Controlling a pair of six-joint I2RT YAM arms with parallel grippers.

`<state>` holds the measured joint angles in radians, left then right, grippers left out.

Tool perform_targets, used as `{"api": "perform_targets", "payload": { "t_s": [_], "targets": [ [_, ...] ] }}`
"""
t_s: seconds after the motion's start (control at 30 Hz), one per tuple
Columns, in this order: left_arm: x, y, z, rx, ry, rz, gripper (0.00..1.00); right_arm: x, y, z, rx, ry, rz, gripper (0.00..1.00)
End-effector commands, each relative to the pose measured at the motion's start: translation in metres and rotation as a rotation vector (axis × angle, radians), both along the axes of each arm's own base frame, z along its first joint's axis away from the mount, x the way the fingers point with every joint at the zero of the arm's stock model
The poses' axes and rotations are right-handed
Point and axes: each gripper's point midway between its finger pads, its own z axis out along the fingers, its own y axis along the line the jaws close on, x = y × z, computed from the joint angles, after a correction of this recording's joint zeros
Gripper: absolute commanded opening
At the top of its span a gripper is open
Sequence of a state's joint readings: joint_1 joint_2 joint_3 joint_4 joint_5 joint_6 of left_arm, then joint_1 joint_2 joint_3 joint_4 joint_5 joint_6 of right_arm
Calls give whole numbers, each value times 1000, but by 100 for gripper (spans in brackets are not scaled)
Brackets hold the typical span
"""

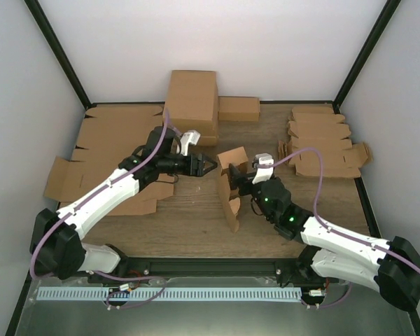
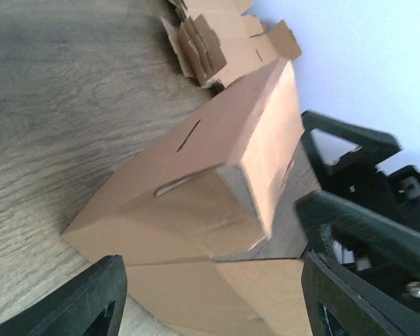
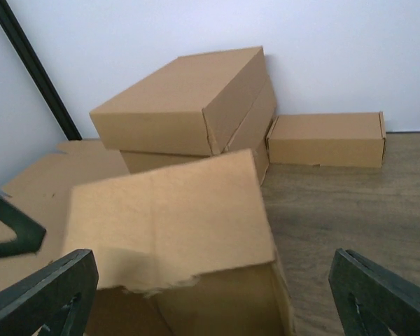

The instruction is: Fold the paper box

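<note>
The paper box (image 1: 231,187), small, brown and partly folded, stands in the middle of the table with flaps sticking up. My left gripper (image 1: 208,166) is open just left of the box's upper flap. In the left wrist view the box (image 2: 196,203) fills the space ahead of the left gripper (image 2: 217,301), and its lower panel reaches in between the wide-apart jaws. My right gripper (image 1: 246,179) is open at the box's right side. In the right wrist view a raised flap (image 3: 168,217) sits between the spread jaws of the right gripper (image 3: 213,301), with room on the right.
Two larger closed cartons (image 1: 192,105) are stacked at the back wall beside a small closed box (image 1: 239,108). Large flat cardboard sheets (image 1: 101,150) cover the left side. A pile of small blanks (image 1: 323,143) lies at the back right.
</note>
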<state>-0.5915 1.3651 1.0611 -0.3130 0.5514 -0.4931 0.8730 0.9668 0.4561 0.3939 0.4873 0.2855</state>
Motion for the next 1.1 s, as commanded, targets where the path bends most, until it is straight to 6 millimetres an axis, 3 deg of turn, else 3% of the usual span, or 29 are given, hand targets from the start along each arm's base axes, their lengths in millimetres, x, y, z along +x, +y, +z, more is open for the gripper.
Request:
{"api": "perform_targets", "payload": {
  "t_s": [0.0,0.2,0.33,0.5,0.67,1.07],
  "targets": [
    [5,0,28,-47,-87,0,70,-6,3,-10,-20,60,32,94],
    [7,0,11,-29,-39,1,53,-19,-11,-32,-34,54,45,95],
    [7,-3,-2,-35,-1,-3,51,-20,-16,-34,-42,16,31,96],
    [10,-10,-6,-62,18,-18,51,-1,-20,-39,-83,27,-44,95],
    [9,-22,-12,-93,47,-48,52,18,-28,-33,-25,22,-27,92],
    [19,-27,-30,-56,72,-40,52,23,-10,15,9,-111,99,90]
  ]
}}
